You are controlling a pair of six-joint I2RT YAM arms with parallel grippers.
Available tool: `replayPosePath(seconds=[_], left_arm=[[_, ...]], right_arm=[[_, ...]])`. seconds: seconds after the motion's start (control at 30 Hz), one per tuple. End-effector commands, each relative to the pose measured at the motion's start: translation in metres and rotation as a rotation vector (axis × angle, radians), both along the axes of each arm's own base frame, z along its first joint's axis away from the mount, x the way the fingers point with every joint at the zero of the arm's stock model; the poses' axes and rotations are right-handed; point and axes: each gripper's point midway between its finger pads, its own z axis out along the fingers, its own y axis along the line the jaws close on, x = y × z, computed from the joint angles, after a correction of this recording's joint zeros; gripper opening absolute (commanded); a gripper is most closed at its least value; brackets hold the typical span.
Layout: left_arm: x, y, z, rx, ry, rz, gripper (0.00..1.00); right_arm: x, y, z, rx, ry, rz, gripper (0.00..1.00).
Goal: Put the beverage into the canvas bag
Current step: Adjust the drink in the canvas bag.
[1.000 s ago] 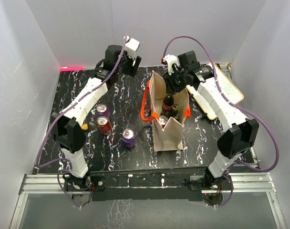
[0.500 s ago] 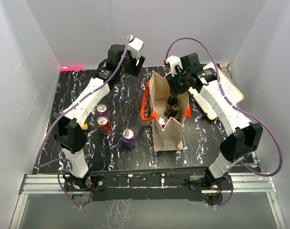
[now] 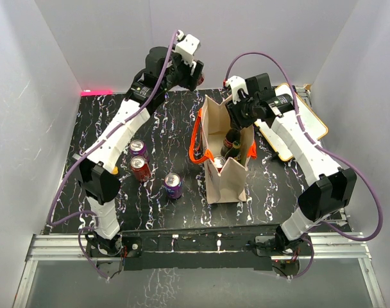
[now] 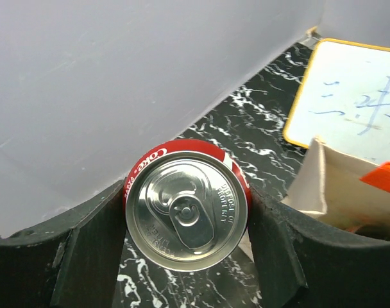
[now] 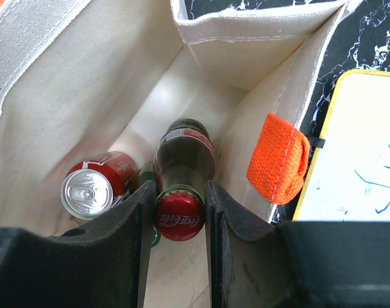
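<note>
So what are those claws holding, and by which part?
Left gripper: red cola can, by its sides. Right gripper: cola bottle, by its capped neck.

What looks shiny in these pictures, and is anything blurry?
Left wrist view: the Coke can lid shines softly, sharp. Right wrist view: the bottle cap glints; the canvas bag is evenly lit. Top view: nothing blurred; a pink strip glows at back left.

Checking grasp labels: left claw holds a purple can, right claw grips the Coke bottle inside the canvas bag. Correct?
Not purple: left wrist view shows the left claw holding a red Coke can. The right claw does grip the Coke bottle inside the canvas bag.
</note>
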Motion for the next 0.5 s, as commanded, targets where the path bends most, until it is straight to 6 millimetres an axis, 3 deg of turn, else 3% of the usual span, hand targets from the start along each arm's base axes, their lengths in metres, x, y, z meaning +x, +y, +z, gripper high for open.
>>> replayPosePath(seconds=[0.0, 0.27, 0.47], left_arm=[[-0.034, -0.017, 0.071, -0.122, -0.114, -0.13, 0.0], [-0.075, -0.026, 0.079, -0.145, -0.109, -0.286, 0.0], [-0.092, -0.018, 0.094, -0.143, -0.135, -0.301, 0.0]], right_arm=[[0.006, 0.003, 0.043, 0.057, -0.149, 0.021, 0.37], [0.007, 0.017, 0.046, 0.113, -0.132, 0.068, 0.56], [0.007, 0.021, 0.059, 0.145, -0.15, 0.071, 0.67]])
